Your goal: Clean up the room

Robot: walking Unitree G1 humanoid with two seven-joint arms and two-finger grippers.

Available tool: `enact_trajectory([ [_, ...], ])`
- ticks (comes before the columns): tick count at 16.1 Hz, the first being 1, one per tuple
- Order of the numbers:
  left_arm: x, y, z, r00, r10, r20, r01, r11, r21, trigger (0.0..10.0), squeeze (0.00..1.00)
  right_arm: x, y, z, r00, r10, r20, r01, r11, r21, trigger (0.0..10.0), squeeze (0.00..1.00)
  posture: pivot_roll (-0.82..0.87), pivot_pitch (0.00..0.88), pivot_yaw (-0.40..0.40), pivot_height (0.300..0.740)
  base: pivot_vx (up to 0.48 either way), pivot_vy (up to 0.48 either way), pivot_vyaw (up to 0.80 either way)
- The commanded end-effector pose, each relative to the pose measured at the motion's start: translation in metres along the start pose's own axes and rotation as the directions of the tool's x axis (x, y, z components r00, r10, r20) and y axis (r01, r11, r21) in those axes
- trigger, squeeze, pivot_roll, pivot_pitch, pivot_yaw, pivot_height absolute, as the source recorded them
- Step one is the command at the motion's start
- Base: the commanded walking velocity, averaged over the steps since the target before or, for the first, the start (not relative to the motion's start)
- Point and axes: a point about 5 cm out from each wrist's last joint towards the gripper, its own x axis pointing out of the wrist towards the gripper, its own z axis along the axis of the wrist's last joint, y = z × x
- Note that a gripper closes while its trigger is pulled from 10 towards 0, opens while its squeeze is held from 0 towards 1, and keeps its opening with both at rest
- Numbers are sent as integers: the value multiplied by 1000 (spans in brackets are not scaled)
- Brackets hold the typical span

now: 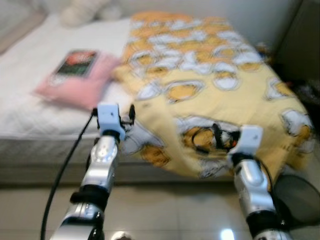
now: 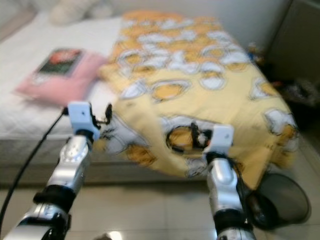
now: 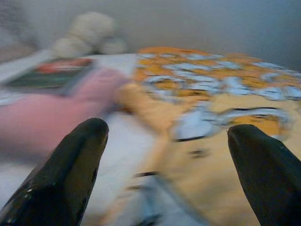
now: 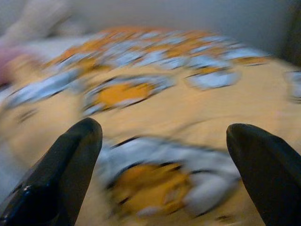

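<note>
Both silver arms reach up from six o'clock toward the bed's near edge. At nine o'clock the left gripper (image 1: 131, 114) hovers with its fingers (image 3: 70, 165) spread wide and nothing between them, just beside the near left corner of the yellow blanket (image 1: 210, 80). At three o'clock the right gripper (image 1: 217, 137) is also spread and unladen, over the blanket's hanging front edge. That blanket covers the bed (image 1: 30, 105) from centre to three o'clock. A pink pillow (image 1: 75, 82) lies at ten o'clock with a book (image 1: 77, 62) on top. A dark bin (image 2: 280, 200) stands on the floor at four o'clock.
</note>
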Motion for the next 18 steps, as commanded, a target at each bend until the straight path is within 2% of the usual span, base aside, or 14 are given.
enact_trajectory([
  [1, -1, -2, 2, 1000, 2, 8, -2, 1000, 4, 10000, 0, 2, 5, 4, 999, 44, 1, -44, 999, -26, 10000, 0, 41, 0, 21, 740, 0, 480, 0],
  [3, -7, -12, -7, 1000, -14, -21, 14, 1000, -19, 10000, 0, 4, 0, 4, 999, 39, -12, -39, 999, 8, 10000, 0, 47, 0, 10, 740, 0, 480, 0],
  [5, 0, -13, -5, 999, -14, -34, 14, 1000, 4, 10000, 0, 6, -3, 5, 999, 32, -16, -31, 999, 19, 10000, 0, 51, 0, 3, 740, 0, 480, 644],
  [6, 6, -12, -6, 996, -47, -76, 52, 997, 56, 10000, 0, 7, -5, 6, 1000, 10, -15, -10, 1000, 12, 10000, 0, 56, 0, -5, 740, 0, 0, 563],
  [8, 10, -8, -5, 995, -46, -89, 54, 994, 90, 10000, 0, 6, -8, 4, 1000, -9, -25, 9, 1000, 12, 10000, 0, 57, 0, -8, 740, 0, 0, 0],
  [9, 10, -7, 3, 997, -62, -42, 63, 997, 35, 10000, 0, 4, -8, 5, 1000, -8, -16, 8, 1000, 5, 10000, 0, 57, 0, -9, 740, 0, 0, 0],
  [11, 8, -6, 7, 999, -31, -14, 31, 999, -25, 10000, 0, 3, -5, 3, 1000, 10, -19, -10, 1000, 7, 10000, 0, 54, 0, -4, 740, 480, 0, 0],
  [14, 7, -12, 2, 999, -17, -27, 16, 999, -32, 10000, 0, 7, -2, 5, 999, 25, -20, -25, 1000, 11, 10000, 0, 42, 0, 4, 740, 480, 0, 0],
  [15, 8, -16, 2, 999, -31, -26, 31, 999, -26, 10000, 0, 7, -1, 7, 999, 34, -12, -34, 999, -17, 10000, 0, 33, 0, 7, 740, 480, 0, 0],
  [18, 10, -16, 4, 999, -40, -25, 39, 999, -33, 10000, 0, 6, -2, 6, 1000, 16, -14, -16, 1000, -2, 10000, 0, 28, 0, 10, 740, 480, 0, 0],
])
